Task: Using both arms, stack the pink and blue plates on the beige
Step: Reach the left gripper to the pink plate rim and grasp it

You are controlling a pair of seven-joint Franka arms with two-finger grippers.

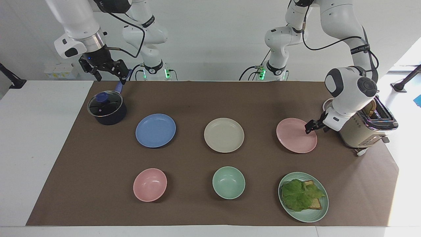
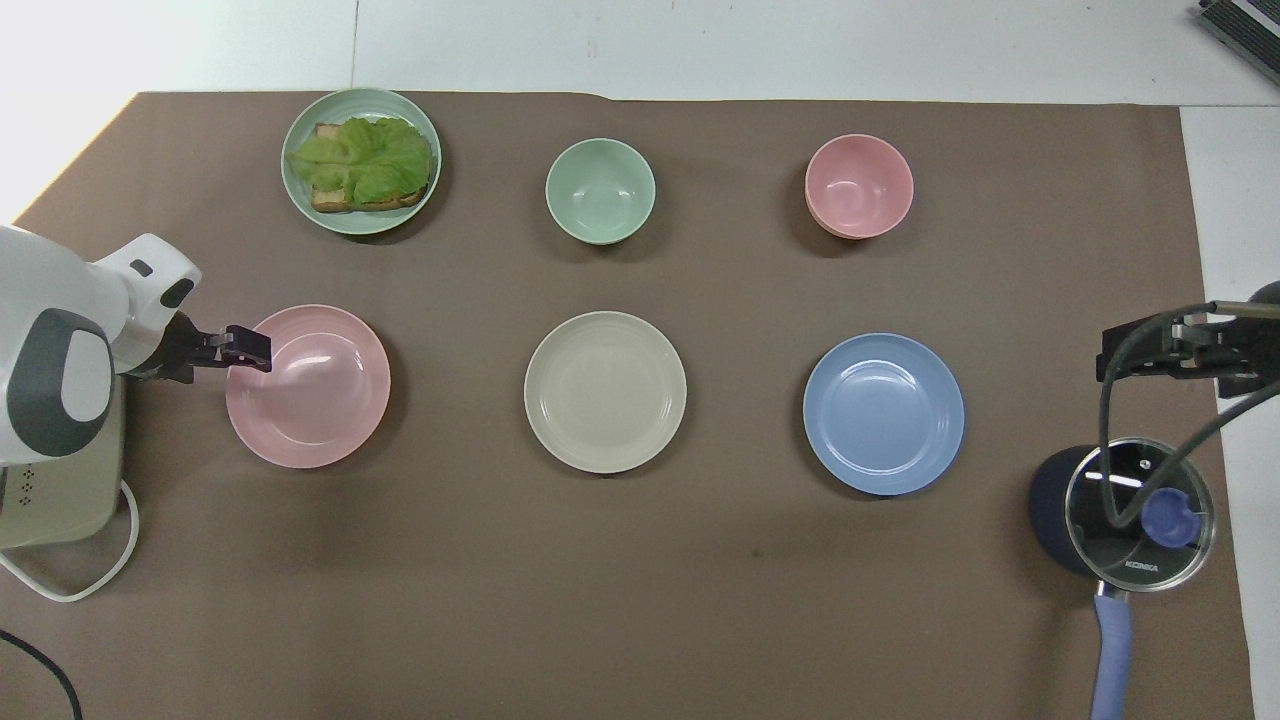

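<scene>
Three plates lie in a row on the brown mat: the pink plate (image 1: 294,140) (image 2: 310,400) toward the left arm's end, the beige plate (image 1: 224,135) (image 2: 605,391) in the middle, and the blue plate (image 1: 155,130) (image 2: 883,413) toward the right arm's end. My left gripper (image 1: 309,127) (image 2: 250,347) is down low at the pink plate's rim, on the toaster's side, open and holding nothing. Whether it touches the rim I cannot tell. My right gripper (image 1: 111,78) (image 2: 1110,357) hangs open and empty over the mat's edge beside the pot.
A cream toaster (image 1: 360,133) (image 2: 60,485) holding bread stands just beside the left arm's wrist. A dark lidded pot (image 1: 107,110) (image 2: 1135,515) sits below the right gripper. Farther from the robots are a pink bowl (image 1: 150,184) (image 2: 859,186), a green bowl (image 1: 228,182) (image 2: 600,190) and a green plate (image 1: 307,218) (image 2: 361,228) with lettuce on toast.
</scene>
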